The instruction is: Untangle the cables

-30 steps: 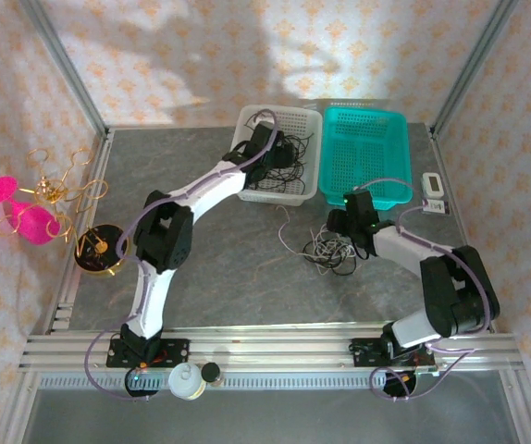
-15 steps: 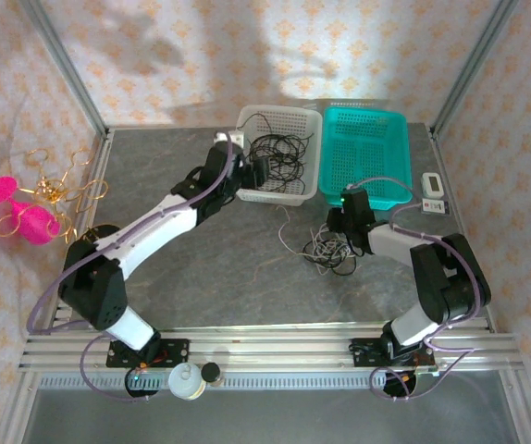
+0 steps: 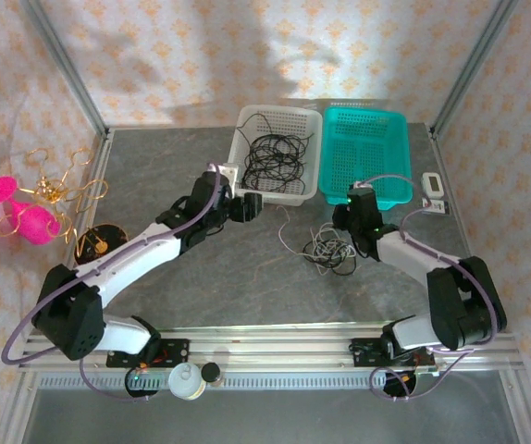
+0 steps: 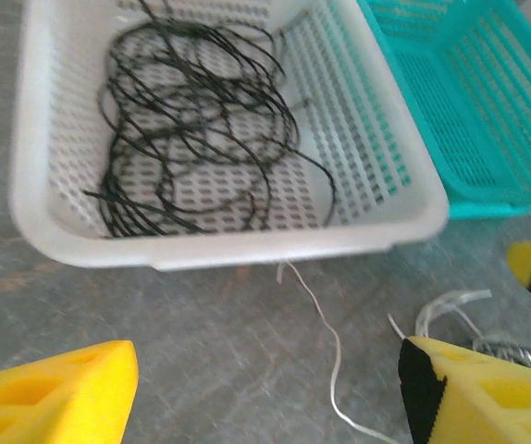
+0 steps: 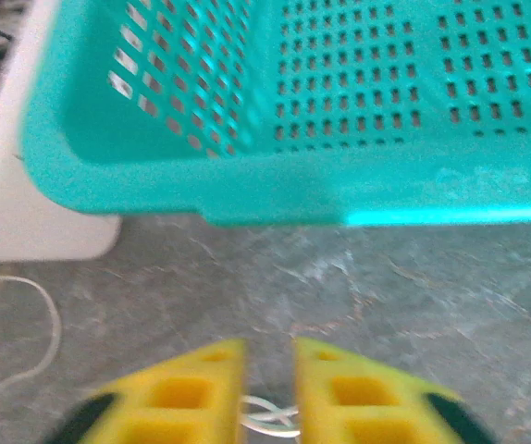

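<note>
A bundle of black cables [image 3: 275,155] [image 4: 191,120] lies loose in the white basket [image 3: 247,120] [image 4: 228,245]. A small black-and-white tangle of cables [image 3: 330,252] sits on the grey table in front of the teal basket [image 3: 397,125] [image 5: 293,185]. One white strand [image 4: 326,324] trails from it toward the white basket. My left gripper [image 3: 250,205] [image 4: 270,370] hovers open just in front of the white basket, holding nothing. My right gripper [image 3: 347,227] [image 5: 267,344] is at the tangle's far edge, its fingers nearly together, with nothing between them.
A gold wire ornament with pink pieces [image 3: 43,199] and a round black stand [image 3: 99,245] sit at the left edge. A small white device [image 3: 434,190] lies right of the teal basket. Aluminium rails [image 3: 275,347] run along the near edge.
My left arm has drawn back out of the white basket toward the near left, leaving the black cables inside. My right gripper has risen a little and narrowed above the tangle's white strands.
</note>
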